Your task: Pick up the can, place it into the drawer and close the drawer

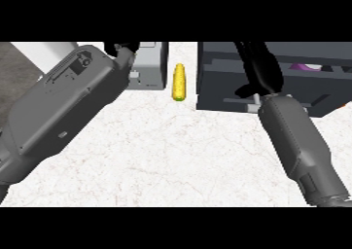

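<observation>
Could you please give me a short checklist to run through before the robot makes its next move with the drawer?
1. Can visible: cannot tell; only a purple thing shows inside the drawer, mostly hidden.
2. Right hand at the drawer: ok; it reaches over the drawer's front.
3. Right hand's hold: cannot tell; its fingers do not show clearly.
4. Drawer shut: not ok; the dark box looks open at the top.
5. Corn cob out of the way: ok; it lies on the counter, left of the drawer and apart from it.
6. Left hand: cannot tell; it is mostly hidden behind its forearm, near the grey box.
</observation>
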Controlling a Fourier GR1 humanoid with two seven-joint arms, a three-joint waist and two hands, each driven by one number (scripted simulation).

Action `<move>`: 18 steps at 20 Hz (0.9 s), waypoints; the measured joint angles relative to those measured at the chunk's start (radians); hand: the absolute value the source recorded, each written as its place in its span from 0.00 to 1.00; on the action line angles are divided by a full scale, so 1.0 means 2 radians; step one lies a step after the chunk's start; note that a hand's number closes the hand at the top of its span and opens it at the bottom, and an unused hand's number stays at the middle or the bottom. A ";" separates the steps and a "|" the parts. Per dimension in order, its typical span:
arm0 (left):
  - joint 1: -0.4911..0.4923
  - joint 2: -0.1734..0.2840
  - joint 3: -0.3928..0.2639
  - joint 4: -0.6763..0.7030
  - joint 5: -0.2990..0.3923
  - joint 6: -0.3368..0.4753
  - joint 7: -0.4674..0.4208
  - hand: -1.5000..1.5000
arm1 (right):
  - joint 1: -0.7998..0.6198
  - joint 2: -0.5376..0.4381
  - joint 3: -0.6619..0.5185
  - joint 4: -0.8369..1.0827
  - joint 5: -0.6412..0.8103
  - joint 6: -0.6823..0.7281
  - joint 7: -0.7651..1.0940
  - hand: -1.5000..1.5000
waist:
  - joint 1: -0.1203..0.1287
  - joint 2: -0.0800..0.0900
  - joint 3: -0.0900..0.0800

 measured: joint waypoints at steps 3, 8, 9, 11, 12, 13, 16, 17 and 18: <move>0.004 0.009 0.002 -0.016 -0.003 0.002 0.010 0.00 | -0.026 -0.005 -0.014 0.043 0.000 -0.025 -0.005 0.00 | 0.004 0.003 0.002; 0.015 0.026 0.005 -0.038 -0.012 0.000 0.023 0.00 | -0.063 -0.005 -0.028 0.106 0.010 -0.069 0.002 0.00 | 0.004 0.007 0.004; 0.016 0.028 0.005 -0.042 -0.014 0.000 0.025 0.00 | -0.072 -0.009 -0.032 0.118 0.009 -0.074 0.002 0.00 | 0.006 0.009 0.005; 0.019 0.027 0.003 -0.053 -0.019 0.007 0.028 0.00 | -0.091 -0.011 -0.037 0.140 0.011 -0.079 0.009 0.00 | 0.009 0.012 0.007; 0.022 0.025 0.003 -0.055 -0.022 0.008 0.027 0.00 | -0.097 -0.013 -0.040 0.149 0.011 -0.084 0.007 0.00 | 0.009 0.013 0.007; 0.026 0.029 0.005 -0.058 -0.022 0.005 0.026 0.00 | -0.105 -0.014 -0.042 0.158 0.012 -0.085 0.010 0.00 | 0.009 0.014 0.008; 0.028 0.039 0.007 -0.070 -0.024 0.001 0.035 0.00 | -0.121 -0.020 -0.047 0.179 0.013 -0.091 0.013 0.00 | 0.014 0.016 0.009; 0.028 0.040 0.007 -0.076 -0.025 0.002 0.038 0.00 | -0.126 -0.025 -0.050 0.186 0.013 -0.088 0.012 0.00 | 0.014 0.017 0.009; 0.028 0.042 0.006 -0.081 -0.026 0.003 0.043 0.00 | -0.129 -0.027 -0.050 0.192 0.014 -0.090 0.012 0.00 | 0.014 0.017 0.010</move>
